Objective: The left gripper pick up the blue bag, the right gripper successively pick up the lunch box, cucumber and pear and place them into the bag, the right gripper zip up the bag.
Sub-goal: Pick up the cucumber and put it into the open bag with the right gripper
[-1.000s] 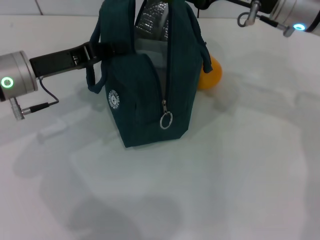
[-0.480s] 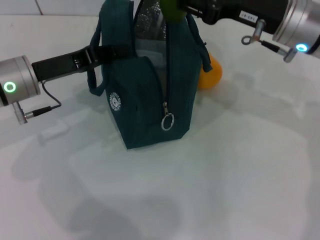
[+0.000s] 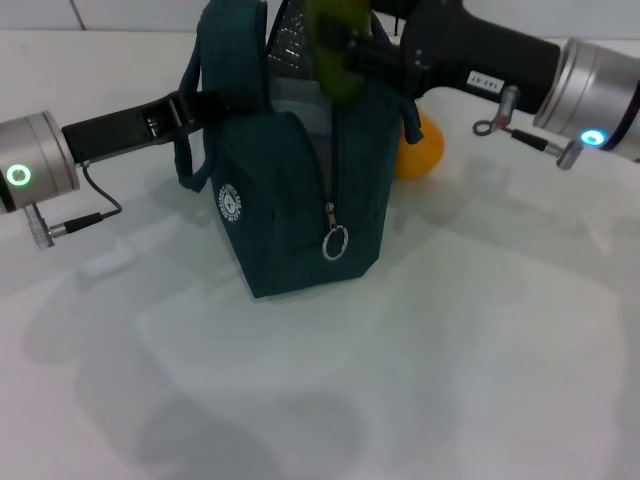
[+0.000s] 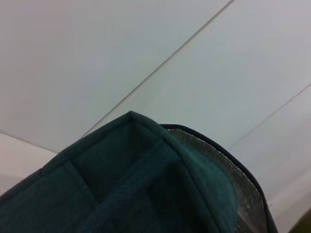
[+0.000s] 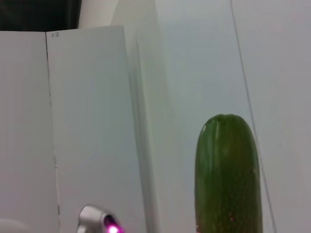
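Observation:
The blue bag (image 3: pixel 290 190) stands upright on the white table with its top open and silver lining showing. My left gripper (image 3: pixel 208 103) reaches in from the left and is shut on the bag's left side. The same bag's rim (image 4: pixel 146 184) shows in the lower part of the left wrist view. My right gripper (image 3: pixel 348 57) comes in from the right, shut on the cucumber (image 3: pixel 335 50), which stands upright over the bag's opening. The cucumber's rounded end (image 5: pixel 228 179) shows in the right wrist view. The orange-yellow pear lies on the table just behind the bag's right side. The lunch box is hidden.
The ring zipper pull (image 3: pixel 334 243) hangs low on the bag's front edge. Bare white table (image 3: pixel 420 350) spreads out in front and to the right. A cable (image 3: pixel 95 195) loops from the left arm's wrist.
My right arm has swung in from the upper right, bringing the cucumber lower and over the bag's opening. The left arm and bag have held still.

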Tool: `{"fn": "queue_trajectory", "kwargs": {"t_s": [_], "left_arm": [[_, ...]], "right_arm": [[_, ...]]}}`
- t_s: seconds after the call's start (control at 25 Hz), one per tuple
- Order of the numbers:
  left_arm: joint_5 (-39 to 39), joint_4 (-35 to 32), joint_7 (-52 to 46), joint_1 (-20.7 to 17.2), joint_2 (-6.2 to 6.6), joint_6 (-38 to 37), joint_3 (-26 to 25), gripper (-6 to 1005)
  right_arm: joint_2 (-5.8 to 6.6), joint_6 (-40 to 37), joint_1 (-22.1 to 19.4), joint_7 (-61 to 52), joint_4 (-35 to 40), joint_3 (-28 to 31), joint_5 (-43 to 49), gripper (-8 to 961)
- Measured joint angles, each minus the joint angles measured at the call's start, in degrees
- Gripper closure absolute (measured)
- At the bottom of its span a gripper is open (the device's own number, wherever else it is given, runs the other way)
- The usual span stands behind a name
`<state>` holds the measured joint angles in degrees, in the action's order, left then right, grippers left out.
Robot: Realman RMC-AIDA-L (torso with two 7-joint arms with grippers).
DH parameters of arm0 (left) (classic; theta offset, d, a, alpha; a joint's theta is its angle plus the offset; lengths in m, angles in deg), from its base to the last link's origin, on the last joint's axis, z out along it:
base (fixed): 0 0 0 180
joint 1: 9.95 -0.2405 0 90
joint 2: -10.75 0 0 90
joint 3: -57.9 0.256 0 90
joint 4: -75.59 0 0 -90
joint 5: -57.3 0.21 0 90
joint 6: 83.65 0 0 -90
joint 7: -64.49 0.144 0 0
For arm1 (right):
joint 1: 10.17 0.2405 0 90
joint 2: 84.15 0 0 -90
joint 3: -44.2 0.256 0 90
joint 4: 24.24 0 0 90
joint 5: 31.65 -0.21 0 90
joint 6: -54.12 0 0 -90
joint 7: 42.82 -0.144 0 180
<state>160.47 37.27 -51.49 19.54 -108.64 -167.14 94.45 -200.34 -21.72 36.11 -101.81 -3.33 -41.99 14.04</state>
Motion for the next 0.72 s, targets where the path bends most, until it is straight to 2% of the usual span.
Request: {"fn": "queue_trajectory", "kwargs": {"t_s": [0.48, 0.72], "left_arm": [[-0.1, 0.2, 0.5, 0.3, -0.08, 0.0, 0.1, 963], [-0.7, 0.6, 1.0, 0.0, -0.06, 0.0, 0.1, 963]], "right_arm": [[0.00, 5.5, 0.1, 0.4, 0.3, -13.2, -10.5, 331], [0.00, 7.2, 0.0, 0.7, 0.4, -15.4, -11.6, 321]]}}
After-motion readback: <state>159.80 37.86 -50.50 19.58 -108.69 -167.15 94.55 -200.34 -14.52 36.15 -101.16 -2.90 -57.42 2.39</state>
